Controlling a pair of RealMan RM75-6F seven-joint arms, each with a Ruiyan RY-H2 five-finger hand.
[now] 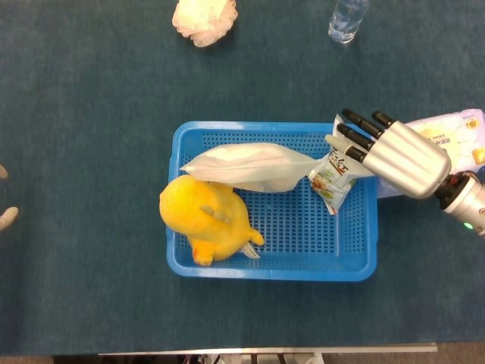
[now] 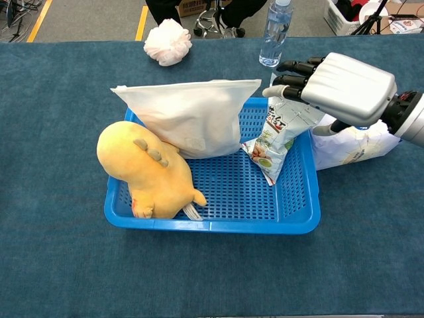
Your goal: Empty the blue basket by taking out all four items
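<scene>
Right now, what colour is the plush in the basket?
Yellow plush, with an orange patch underneath; the chest view shows it best.

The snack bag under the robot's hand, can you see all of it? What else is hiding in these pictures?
- Snack bag: top edge hidden under the right hand, both views; whether the fingers grip it cannot be told.
- White package: partly covered by that hand, chest view.
- Left hand: cut off by the left edge, head view.
- Water bottle: cut off by the top edge, both views.
- Bag's fine print: too small to read.
</scene>
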